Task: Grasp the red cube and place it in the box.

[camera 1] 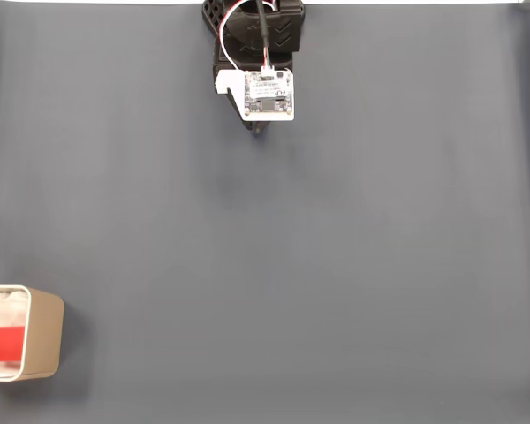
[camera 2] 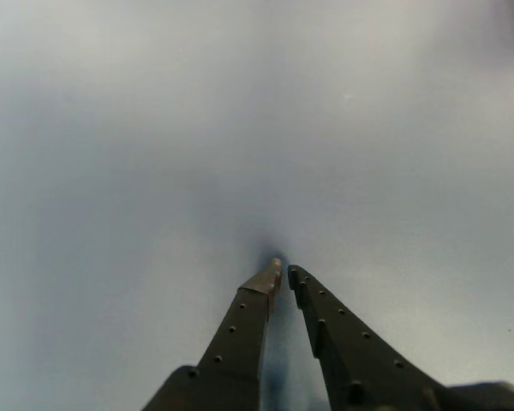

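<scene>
The red cube (camera 1: 8,344) lies inside the beige box (camera 1: 48,340) at the lower left edge of the fixed view. The arm sits at the top centre of that view, its gripper (camera 1: 260,129) folded down under a white circuit board, far from the box. In the other view the gripper (camera 2: 283,271) enters from the bottom; its two dark fingers (camera 2: 240,330) taper to tips that nearly touch just above the grey mat, with nothing between them.
A plain dark grey mat (camera 1: 336,265) covers the whole table. The white board (camera 1: 268,94) and its red and white wires ride on the arm at the top. The box is partly cut off by the left edge of the fixed view.
</scene>
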`<state>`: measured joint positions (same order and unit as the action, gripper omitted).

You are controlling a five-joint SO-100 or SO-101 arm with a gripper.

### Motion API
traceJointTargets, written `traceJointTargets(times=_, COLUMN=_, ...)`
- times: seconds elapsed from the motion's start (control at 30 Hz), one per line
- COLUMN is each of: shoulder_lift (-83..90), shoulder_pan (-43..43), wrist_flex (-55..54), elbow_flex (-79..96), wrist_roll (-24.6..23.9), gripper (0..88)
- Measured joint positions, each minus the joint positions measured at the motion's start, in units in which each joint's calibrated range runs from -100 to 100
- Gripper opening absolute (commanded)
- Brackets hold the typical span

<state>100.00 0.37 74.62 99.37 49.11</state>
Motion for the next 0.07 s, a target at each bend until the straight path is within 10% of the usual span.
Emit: traceJointTargets(times=0.07, shoulder_lift=0.0, shoulder_pan=0.0, wrist_flex=0.0, elbow_flex=0.0, wrist_roll=0.0, gripper=0.2)
